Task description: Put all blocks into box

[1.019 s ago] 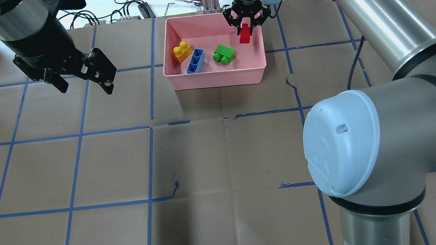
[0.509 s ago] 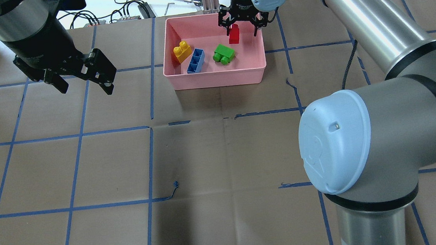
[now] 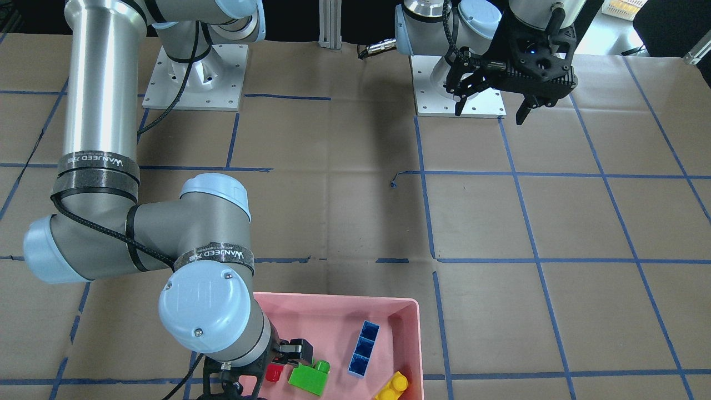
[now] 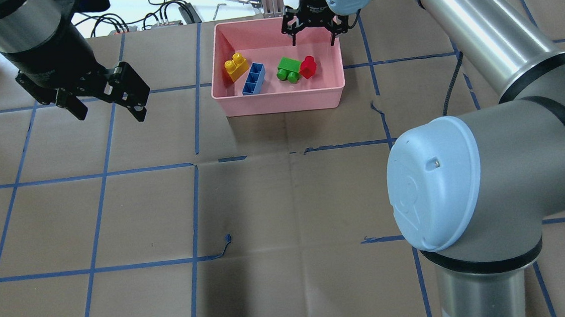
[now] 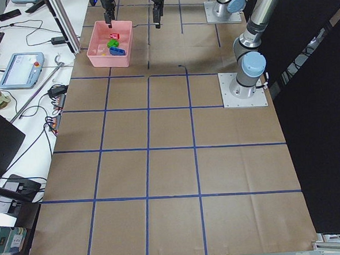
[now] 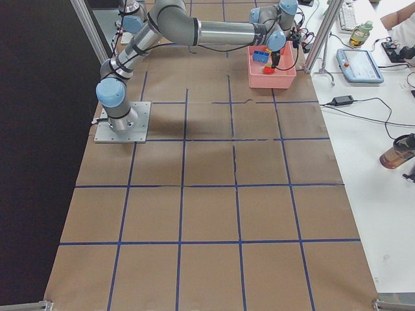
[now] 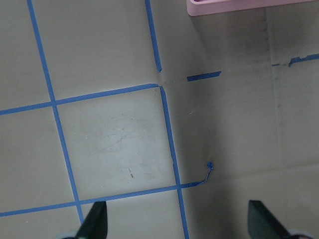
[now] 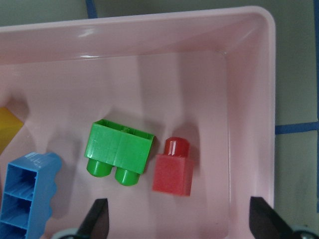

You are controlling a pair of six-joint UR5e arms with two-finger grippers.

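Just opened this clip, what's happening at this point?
The right gripper hangs open over the shallow pink plastic tray, holding nothing. The small red one-stud brick lies on its side in the tray beside the green two-stud brick. The long hollow blue brick and the yellow two-stud brick are in there too, so all four are boxed. The left gripper is open above the table, off to the side.

The counter (image 4: 286,203) is covered in matt brown paper, creased along its middle and marked with lines of blue tape (image 4: 62,179). The box (image 8: 149,45) is of smooth pink plastic, and a soft sheen is seen on its walls. The red block (image 8: 173,169), green block (image 8: 119,147), blue block (image 8: 25,189) and yellow block (image 4: 236,66) are moulded in glossy plastic. The right arm's tube (image 4: 478,17) is of brushed metal and its joint cap (image 4: 436,191) of smooth pale-blue plastic. The left pincer (image 4: 111,114) is finished in matt black.
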